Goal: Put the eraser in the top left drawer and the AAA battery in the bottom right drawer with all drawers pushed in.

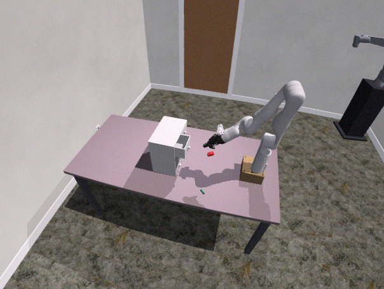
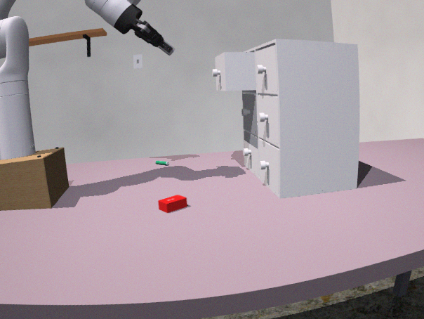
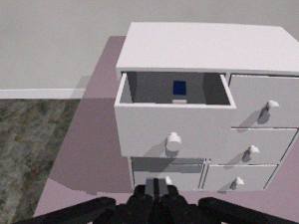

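Observation:
The white chest (image 1: 168, 144) stands on the pink table, also in the exterior view (image 2: 302, 116) and the wrist view (image 3: 205, 95). Its top left drawer (image 3: 173, 116) is pulled out part way (image 2: 234, 72). A small blue and white thing (image 3: 178, 90) lies at the back of that drawer; it looks like the eraser. The other drawers are pushed in, among them the bottom right one (image 3: 238, 176). The green AAA battery (image 1: 202, 191) (image 2: 162, 162) lies on the table. My gripper (image 1: 206, 145) (image 2: 168, 49) is shut and empty, in the air facing the chest's front.
A red block (image 1: 210, 154) (image 2: 172, 203) lies on the table below and in front of my gripper. The arm's wooden base (image 1: 252, 170) stands on the right side of the table. A second arm on a black stand (image 1: 362, 108) is on the floor far off.

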Robot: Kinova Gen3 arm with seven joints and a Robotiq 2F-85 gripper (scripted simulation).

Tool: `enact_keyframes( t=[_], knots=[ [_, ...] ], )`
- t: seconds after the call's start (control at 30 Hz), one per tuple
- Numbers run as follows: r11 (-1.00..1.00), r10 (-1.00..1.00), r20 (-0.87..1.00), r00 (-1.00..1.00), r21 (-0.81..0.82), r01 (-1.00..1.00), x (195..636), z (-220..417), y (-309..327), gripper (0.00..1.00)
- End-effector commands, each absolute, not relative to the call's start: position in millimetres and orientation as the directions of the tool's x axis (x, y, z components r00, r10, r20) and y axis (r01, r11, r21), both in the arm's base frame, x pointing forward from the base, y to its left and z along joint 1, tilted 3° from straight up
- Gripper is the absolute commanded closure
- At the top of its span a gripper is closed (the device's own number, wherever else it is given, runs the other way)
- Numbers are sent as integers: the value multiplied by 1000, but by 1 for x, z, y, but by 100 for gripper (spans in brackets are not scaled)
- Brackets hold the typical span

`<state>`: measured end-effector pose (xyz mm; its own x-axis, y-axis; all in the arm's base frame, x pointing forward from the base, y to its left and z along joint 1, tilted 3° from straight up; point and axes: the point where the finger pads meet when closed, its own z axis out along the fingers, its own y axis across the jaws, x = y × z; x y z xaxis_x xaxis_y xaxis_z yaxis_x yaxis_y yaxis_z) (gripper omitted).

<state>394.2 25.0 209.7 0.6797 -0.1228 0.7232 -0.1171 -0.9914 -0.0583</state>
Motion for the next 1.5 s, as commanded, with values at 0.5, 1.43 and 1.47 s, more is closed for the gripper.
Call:
enact_keyframes(
  t=[0.5, 1.43, 1.47],
  knots=[
    [-986, -148, 720, 678, -56, -155, 414, 180, 5, 100],
    [-987, -137, 734, 665, -46, -152, 436, 151, 3, 100],
    [-987, -136, 735, 665, -45, -152, 436, 150, 3, 100]
  ],
)
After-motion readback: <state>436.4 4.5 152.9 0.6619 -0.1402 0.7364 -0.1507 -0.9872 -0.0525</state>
